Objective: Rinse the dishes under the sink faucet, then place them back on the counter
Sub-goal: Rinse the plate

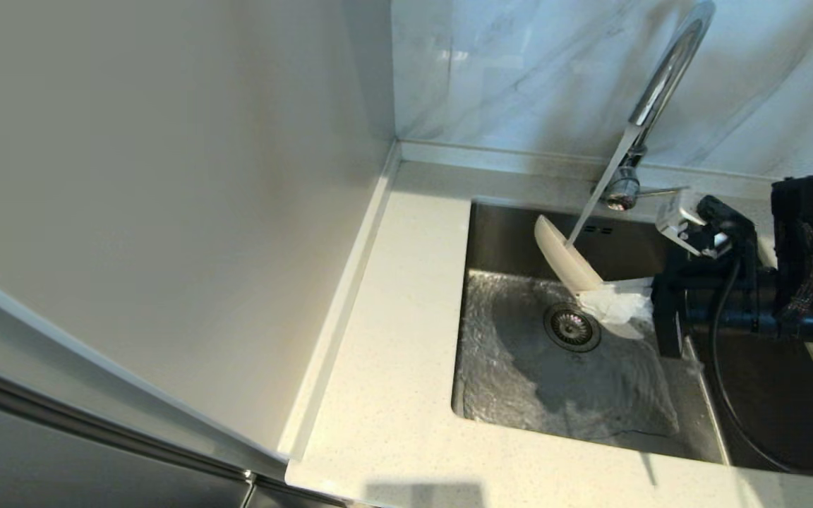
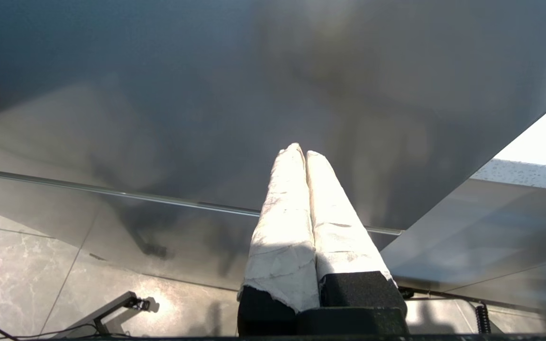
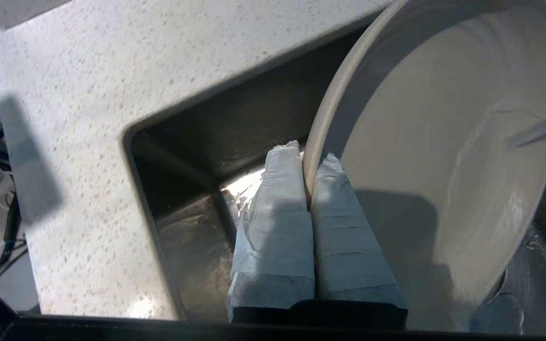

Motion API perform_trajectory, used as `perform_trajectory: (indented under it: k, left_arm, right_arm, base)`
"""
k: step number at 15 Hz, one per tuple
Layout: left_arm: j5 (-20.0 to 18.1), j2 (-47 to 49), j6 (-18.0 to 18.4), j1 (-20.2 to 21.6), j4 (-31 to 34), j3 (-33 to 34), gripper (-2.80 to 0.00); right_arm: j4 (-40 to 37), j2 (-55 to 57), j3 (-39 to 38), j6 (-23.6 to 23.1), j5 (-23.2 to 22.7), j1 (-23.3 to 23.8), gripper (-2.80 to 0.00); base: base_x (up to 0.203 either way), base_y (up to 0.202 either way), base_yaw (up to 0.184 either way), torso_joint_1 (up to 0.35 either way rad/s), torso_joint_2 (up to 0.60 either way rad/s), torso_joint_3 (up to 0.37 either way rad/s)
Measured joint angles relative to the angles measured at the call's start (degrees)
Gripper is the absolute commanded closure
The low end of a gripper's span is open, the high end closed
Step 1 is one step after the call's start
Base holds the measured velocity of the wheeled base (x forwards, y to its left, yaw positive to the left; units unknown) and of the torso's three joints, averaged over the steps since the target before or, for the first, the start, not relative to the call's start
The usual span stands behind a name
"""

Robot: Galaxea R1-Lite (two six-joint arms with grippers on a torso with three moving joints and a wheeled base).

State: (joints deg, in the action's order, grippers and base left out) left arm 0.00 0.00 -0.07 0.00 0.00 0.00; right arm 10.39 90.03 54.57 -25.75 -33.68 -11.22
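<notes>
My right gripper (image 1: pixel 615 300) is shut on the rim of the cream-white plate (image 1: pixel 565 257), holding it on edge and tilted over the steel sink (image 1: pixel 505 233). Water runs from the chrome faucet (image 1: pixel 664 77) in a thin stream onto the plate's face. In the right wrist view the plate (image 3: pixel 443 142) fills the frame beside the gripper (image 3: pixel 307 156), whose wrapped fingers (image 3: pixel 277 199) pinch its rim. My left gripper (image 2: pixel 304 151) is parked low, shut on nothing, facing a grey cabinet front. The bowl and chopsticks are out of view.
The off-white speckled counter (image 1: pixel 392 317) runs along the sink's left and front. Water ripples over the basin floor around the round drain strainer (image 1: pixel 572 327). A pale side panel rises on the left, and the veined marble wall (image 1: pixel 519 70) stands behind.
</notes>
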Motion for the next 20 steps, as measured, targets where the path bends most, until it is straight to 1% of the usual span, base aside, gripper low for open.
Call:
perform_trajectory:
  k: [5, 7, 10, 15, 18, 20]
  left_arm:
    - [0.0, 0.0, 0.0, 0.0, 0.0, 0.0, 0.00]
    - [0.0, 0.0, 0.1, 0.0, 0.0, 0.0, 0.00]
    - [0.0, 0.0, 0.0, 0.0, 0.0, 0.0, 0.00]
    - [0.0, 0.0, 0.0, 0.0, 0.0, 0.0, 0.00]
    - [0.0, 0.0, 0.0, 0.0, 0.0, 0.0, 0.00]
    - [0.0, 0.0, 0.0, 0.0, 0.0, 0.0, 0.00]
  right_arm:
    - [0.0, 4.2, 3.8, 0.8, 0.2, 0.1, 0.00]
    - [0.0, 5.6, 5.5, 1.9, 0.7, 0.2, 0.00]
    - [0.0, 8.0, 8.1, 2.8, 3.8, 0.2, 0.00]
    - [-0.1, 10.9, 10.0, 3.0, 6.2, 0.4, 0.00]
    - [-0.2, 10.0, 8.5, 3.2, 6.3, 0.8, 0.00]
    - [-0.2, 7.2, 4.7, 5.5, 6.3, 1.0, 0.00]
  base:
    - [0.000, 0.000, 0.000, 0.000, 0.00, 0.000]
    - [0.000, 0.000, 0.000, 0.000, 0.00, 0.000]
    - [0.000, 0.000, 0.000, 0.000, 0.00, 0.000]
    - [0.000, 0.000, 0.000, 0.000, 0.00, 0.000]
    - [0.000, 0.000, 0.000, 0.000, 0.00, 0.000]
    - [0.000, 0.000, 0.000, 0.000, 0.00, 0.000]
